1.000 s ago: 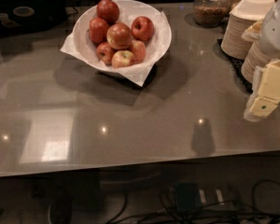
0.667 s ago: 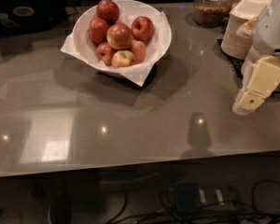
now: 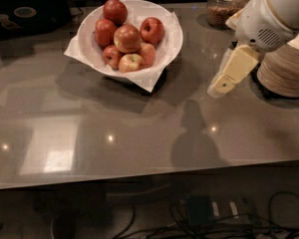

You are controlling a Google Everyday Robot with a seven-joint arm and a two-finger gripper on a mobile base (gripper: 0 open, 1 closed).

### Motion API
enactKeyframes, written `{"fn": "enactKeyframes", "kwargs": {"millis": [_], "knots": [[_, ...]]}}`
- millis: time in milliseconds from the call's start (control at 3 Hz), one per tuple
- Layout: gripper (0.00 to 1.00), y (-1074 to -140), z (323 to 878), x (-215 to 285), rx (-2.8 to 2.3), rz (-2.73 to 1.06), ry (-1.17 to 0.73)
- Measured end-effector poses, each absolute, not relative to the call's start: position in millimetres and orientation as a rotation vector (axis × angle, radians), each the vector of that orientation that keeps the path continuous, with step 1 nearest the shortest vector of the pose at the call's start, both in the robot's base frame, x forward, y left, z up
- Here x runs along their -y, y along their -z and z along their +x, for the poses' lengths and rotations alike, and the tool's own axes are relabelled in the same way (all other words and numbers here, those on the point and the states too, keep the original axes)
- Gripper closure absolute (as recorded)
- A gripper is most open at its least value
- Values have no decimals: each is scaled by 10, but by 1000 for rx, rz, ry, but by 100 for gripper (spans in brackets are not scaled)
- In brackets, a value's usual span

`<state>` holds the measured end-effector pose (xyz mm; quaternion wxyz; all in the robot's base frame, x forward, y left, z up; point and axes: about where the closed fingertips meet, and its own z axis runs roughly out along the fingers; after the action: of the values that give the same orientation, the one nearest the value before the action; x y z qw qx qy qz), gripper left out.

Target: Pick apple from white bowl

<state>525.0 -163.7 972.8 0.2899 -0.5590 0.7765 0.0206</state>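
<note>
The white bowl (image 3: 170, 40) stands at the back middle of the grey table, lined with white paper whose corners stick out over the rim. It holds several red apples (image 3: 127, 38), piled together. My gripper (image 3: 220, 86) hangs over the table to the right of the bowl, pale yellow, pointing down and left, under the white arm (image 3: 274, 14). It is apart from the bowl and holds nothing that shows.
A stack of pale disposable plates (image 3: 285, 71) stands at the right edge behind the arm. A glass jar with brown contents (image 3: 222, 6) is at the back right. A dark laptop-like object (image 3: 26, 13) lies at the back left. Cables lie on the floor below the table's front edge.
The arm and gripper have moved left, away from the plates and closer to the bowl. The bowl and apples have not moved.
</note>
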Motion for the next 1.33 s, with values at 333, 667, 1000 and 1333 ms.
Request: {"fn": "enactKeyframes", "kwargs": {"millis": [333,667,1000,1333], "knots": [[0,-9714,5593,1388,-2032,-1428,-112],[0,-9678,5899,1094,-1996,-1407,-167],[0,-9678,6134,813,-1956,-1409,-208],[0,-9679,6377,536,-1920,-1412,-248]]}}
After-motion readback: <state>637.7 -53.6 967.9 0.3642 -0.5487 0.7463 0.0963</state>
